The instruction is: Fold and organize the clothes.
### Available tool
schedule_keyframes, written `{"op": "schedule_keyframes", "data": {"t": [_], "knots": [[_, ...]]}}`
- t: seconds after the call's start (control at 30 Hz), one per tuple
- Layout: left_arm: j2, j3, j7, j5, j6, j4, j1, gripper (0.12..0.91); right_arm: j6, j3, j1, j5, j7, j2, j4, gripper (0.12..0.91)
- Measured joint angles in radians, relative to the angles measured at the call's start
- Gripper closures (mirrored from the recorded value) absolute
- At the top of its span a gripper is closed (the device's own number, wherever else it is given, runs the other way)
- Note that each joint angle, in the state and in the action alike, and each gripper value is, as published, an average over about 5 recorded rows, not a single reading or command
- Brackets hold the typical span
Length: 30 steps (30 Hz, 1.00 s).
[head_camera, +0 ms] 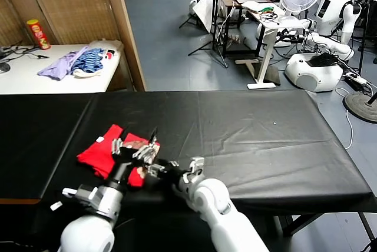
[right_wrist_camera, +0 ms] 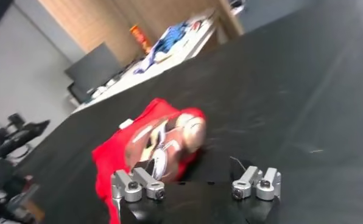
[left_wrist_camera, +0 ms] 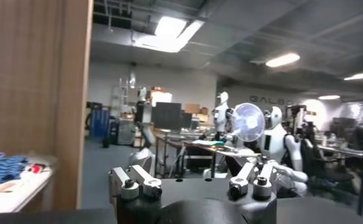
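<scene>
Two pincers crowd one small packet here. The red T-shirt (head_camera: 109, 153) lies folded on the black table (head_camera: 253, 140), toward that table's near left part, well apart from the white side table with the lavender garment (head_camera: 59, 65) and the blue striped garment (head_camera: 89, 60) heaped on it. The shirt is a folded packet, not a flat spread; its long axis seems to run from its far edge, where the small white tag shows, back toward the robot, printed graphic turned up on the near right side.

The left pincer (head_camera: 134, 148) sits right over the shirt's graphic, and its own wrist camera looks out level across the room, so the cloth is below it and out of that camera's sight. Its fingers (left_wrist_camera: 136, 182) stand as wide as they go, with nothing between them.

The right pincer (head_camera: 166, 171) is just beside the shirt's near right edge, and from its wrist camera the shirt (right_wrist_camera: 151, 143) lies straight ahead, just beyond the fingertips. Its fingers (right_wrist_camera: 136, 184) show a clear gap and nothing held; how far they are closing I cannot tell.

My read: both arms are close, the left directly above, the right better lined up to nip the near hem. A loose fold could slip out.
</scene>
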Motion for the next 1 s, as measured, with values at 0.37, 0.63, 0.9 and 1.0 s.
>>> {"op": "schedule_keyframes", "data": {"t": [0.37, 0.63, 0.9, 1.0], "knots": [[-0.007, -0.036, -0.003, 0.014, -0.016, 0.019, 0.024, 0.232, 0.033, 0.004, 0.091, -0.152, -0.037, -0.053, -0.064, 0.882], [-0.024, -0.036, -0.015, 0.04, -0.03, 0.048, 0.036, 0.232, 0.145, -0.002, 0.163, -0.391, -0.183, -0.197, -0.089, 0.762], [-0.016, -0.03, -0.034, 0.075, -0.048, 0.096, 0.039, 0.232, 0.277, 0.074, 0.039, -0.514, -0.219, -0.36, 0.075, 0.357], [-0.009, -0.025, -0.036, 0.07, -0.069, 0.117, 0.046, 0.232, 0.324, 0.128, -0.065, -0.537, -0.184, -0.4, 0.17, 0.254]]}}
